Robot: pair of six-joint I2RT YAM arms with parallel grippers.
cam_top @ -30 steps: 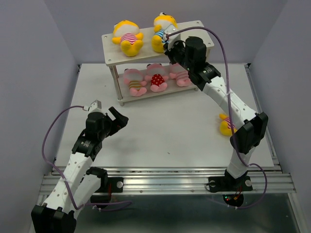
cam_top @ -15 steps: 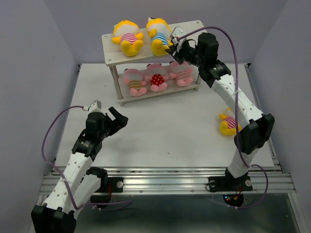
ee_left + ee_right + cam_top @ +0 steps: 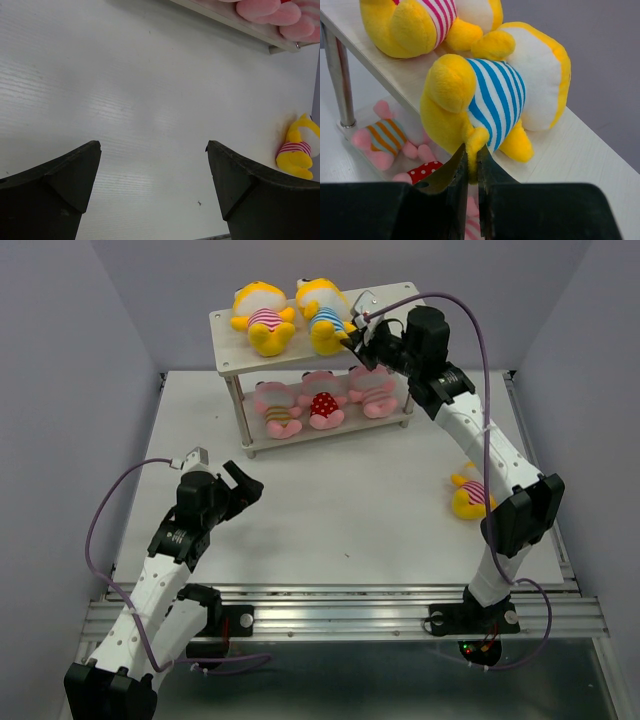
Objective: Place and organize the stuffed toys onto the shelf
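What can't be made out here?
- Top view: yellow plush toy on the table, half hidden by the right arm.
- Left wrist view: pink plush toys on the off-white wooden shelf, cut by the top edge.
- Right wrist view: the fingers hide the pinched limb tip of the blue-striped yellow plush toy.

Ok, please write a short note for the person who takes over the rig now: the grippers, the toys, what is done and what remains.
Left gripper: open, empty, above the white table.
Right gripper: shut on a limb of the yellow plush toy with blue-striped belly, which lies on the top board of the off-white wooden two-tier shelf.
Beside it on top: yellow plush toy with pink-striped belly.
Lower board: three pink plush toys.
Done: five toys are on the shelf.
Left: release the blue-striped one, then fetch the last yellow plush toy from the table's right side.
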